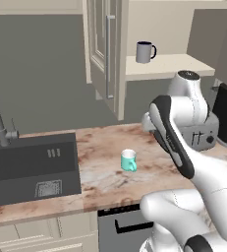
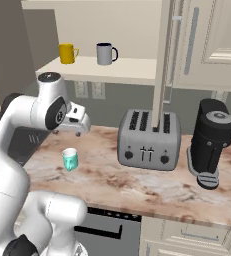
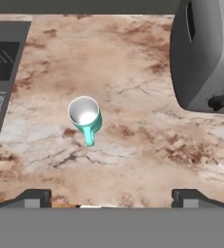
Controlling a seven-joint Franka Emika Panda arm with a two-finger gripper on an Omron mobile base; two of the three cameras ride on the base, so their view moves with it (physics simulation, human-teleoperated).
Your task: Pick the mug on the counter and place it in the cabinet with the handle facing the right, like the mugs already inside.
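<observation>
The mug [image 3: 86, 116] stands upright on the counter [image 3: 147, 145] beside the sink [image 1: 31, 167].

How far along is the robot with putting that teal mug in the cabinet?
Nothing is done yet: the mug stands untouched on the counter. In hand: the open gripper hangs above it. Left: grasping, lifting, and shelving it in the cabinet, handle right, like the grey mug.

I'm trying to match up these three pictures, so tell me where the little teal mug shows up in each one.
Left base view: the teal mug stands mid-counter, right of the sink.
Right base view: lower left, left of the toaster.
Hand view: left of centre, handle toward the camera.
Shared landmark: the toaster.
</observation>
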